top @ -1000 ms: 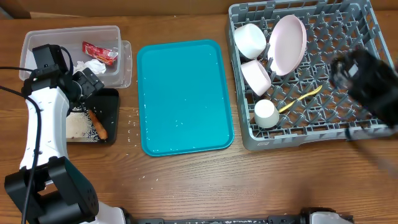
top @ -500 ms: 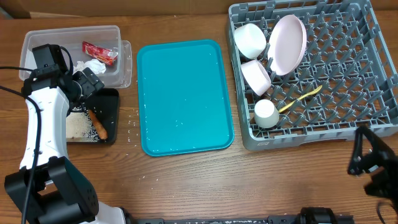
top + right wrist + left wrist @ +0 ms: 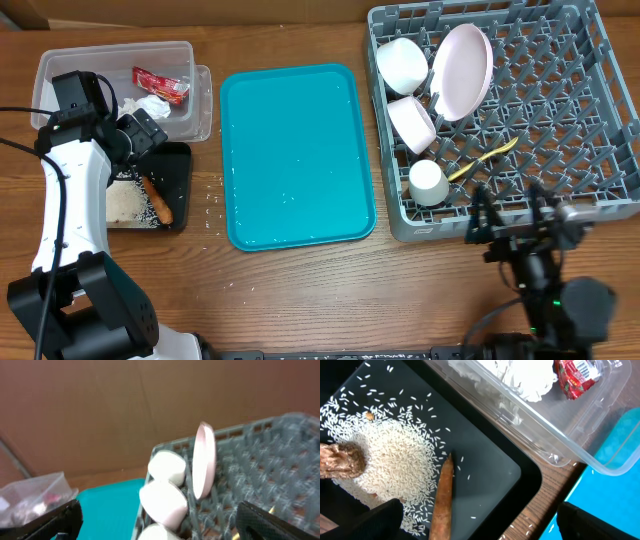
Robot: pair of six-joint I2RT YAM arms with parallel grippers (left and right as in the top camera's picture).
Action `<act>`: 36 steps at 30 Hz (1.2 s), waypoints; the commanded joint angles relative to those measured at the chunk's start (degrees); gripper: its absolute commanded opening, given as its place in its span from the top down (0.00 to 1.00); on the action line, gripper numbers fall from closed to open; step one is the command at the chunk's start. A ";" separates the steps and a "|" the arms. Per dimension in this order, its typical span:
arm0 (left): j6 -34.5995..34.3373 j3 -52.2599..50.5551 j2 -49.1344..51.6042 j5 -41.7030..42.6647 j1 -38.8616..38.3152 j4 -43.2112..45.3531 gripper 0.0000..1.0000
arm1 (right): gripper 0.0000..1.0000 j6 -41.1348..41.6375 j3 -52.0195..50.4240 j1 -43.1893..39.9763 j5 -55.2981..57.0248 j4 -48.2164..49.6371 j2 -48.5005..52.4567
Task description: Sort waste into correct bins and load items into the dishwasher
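1. The left gripper [image 3: 143, 135] hangs over the seam between the two bins, its jaws spread wide with nothing between them. From its wrist camera the two fingers [image 3: 375, 520] sit at the lower corners, only the left one above the rice.
2. The right gripper [image 3: 508, 212] stands at the near edge of the dish rack [image 3: 590, 120], jaws as wide apart as the left one's, and it holds nothing.
3. In the rack I count one plate [image 3: 462, 68] on edge, two bowls [image 3: 402, 62] tipped beside it, one cup [image 3: 428, 182] and one spoon [image 3: 485, 157] lying flat.
4. The clear tub [image 3: 60, 70] holds one red wrapper [image 3: 160, 83] and one wad of crumpled paper [image 3: 145, 107].
5. The black tray [image 3: 180, 160], just in front of the tub, holds a heap of rice [image 3: 125, 203], one carrot stick [image 3: 157, 200] lying partly on it, and one brown lump [image 3: 340, 460] that I can make out.
6. The teal tray [image 3: 295, 150] lies between the bins and the rack, with only a few rice grains on it.
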 commanded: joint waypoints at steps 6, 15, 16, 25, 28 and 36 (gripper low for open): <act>0.24 0.94 -0.81 0.07 -0.39 0.00 0.00 | 0.00 3.54 -14.43 -0.11 -0.17 6.80 -10.34; 0.24 0.94 -0.81 0.07 -0.39 0.02 0.00 | 0.00 3.65 -19.78 -0.15 1.73 9.99 -11.74; 0.24 0.94 -0.81 0.07 -0.39 0.02 0.00 | 0.00 3.65 -19.76 -0.15 1.73 9.99 -11.72; 0.24 0.94 -0.81 0.07 -0.42 0.00 0.00 | 0.00 3.65 -19.76 -0.15 1.75 9.99 -11.72; 0.24 0.94 -0.81 0.07 -0.39 0.02 0.00 | 0.00 3.65 -19.76 -0.15 1.75 9.99 -11.72; 0.24 0.90 -0.81 0.09 -0.39 0.00 0.00 | 0.00 3.65 -19.76 -0.15 1.73 9.99 -11.72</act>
